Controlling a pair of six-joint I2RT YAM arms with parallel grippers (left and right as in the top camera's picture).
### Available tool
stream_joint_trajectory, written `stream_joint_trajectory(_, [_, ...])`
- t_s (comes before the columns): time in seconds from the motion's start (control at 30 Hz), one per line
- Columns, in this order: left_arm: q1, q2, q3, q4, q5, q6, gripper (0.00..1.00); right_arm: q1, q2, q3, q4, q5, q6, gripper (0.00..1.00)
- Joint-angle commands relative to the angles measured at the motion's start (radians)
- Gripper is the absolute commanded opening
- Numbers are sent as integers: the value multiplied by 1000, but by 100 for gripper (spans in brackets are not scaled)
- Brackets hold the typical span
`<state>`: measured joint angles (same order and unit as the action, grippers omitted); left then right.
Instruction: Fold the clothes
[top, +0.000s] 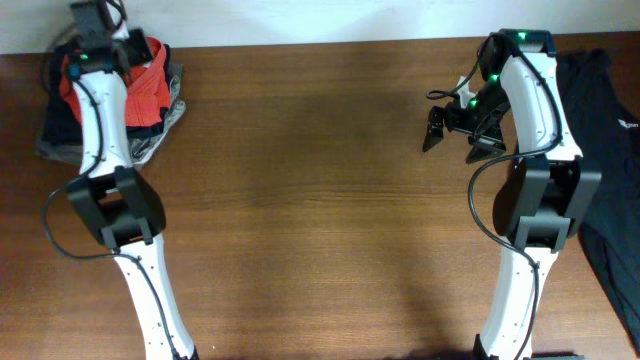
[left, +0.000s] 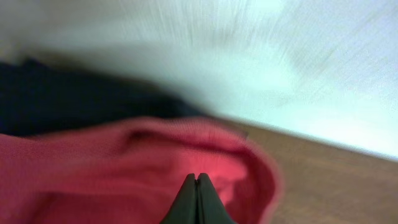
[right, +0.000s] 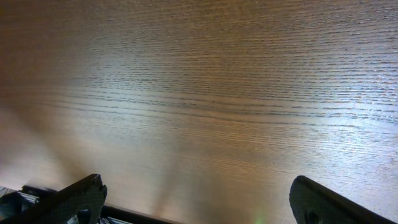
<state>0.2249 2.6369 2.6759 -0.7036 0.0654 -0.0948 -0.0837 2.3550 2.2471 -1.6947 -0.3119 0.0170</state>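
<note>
1. The shirt (top: 150, 80), orange-red, lies crumpled at the far left corner of the surface (top: 300, 180).
2. It sits on top of a navy garment (top: 58, 118) and a grey garment (top: 152, 140), both of which stick out from under it.
3. The left arm reaches up to that corner, so the left hand (left: 197, 180) is over the pile.
4. In the left wrist view its fingers are pressed together, with the tips right at a raised, rounded fold of the shirt.
5. No cloth is caught between the tips, though the view is blurred.
6. Behind the red fold the same view shows dark navy cloth, a strip of bare wood to the right, and a pale wall (left: 261, 56).
7. The right hand (top: 455, 128) hangs over bare wood near the far right part of the surface, well apart from the shirt.
8. Its fingers are spread wide with nothing between them, and the right wrist view shows only wood grain below.
9. A black garment (top: 610, 150) with a small white mark lies along the right edge, beside the right arm.
</note>
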Motion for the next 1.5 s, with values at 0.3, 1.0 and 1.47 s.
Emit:
stream_joint_trajectory(0.3, [68, -103, -24, -14, -89, -2, 2, 6, -43, -5, -5, 9, -14, 99])
stream_joint_trajectory(1.0, [91, 77, 9, -35, -80, -58, 17, 6, -43, -5, -5, 8, 4, 99])
stream_joint_trajectory(1.47, [86, -501, 26, -438, 294, -56, 99, 6, -292, -3, -5, -54, 25, 99])
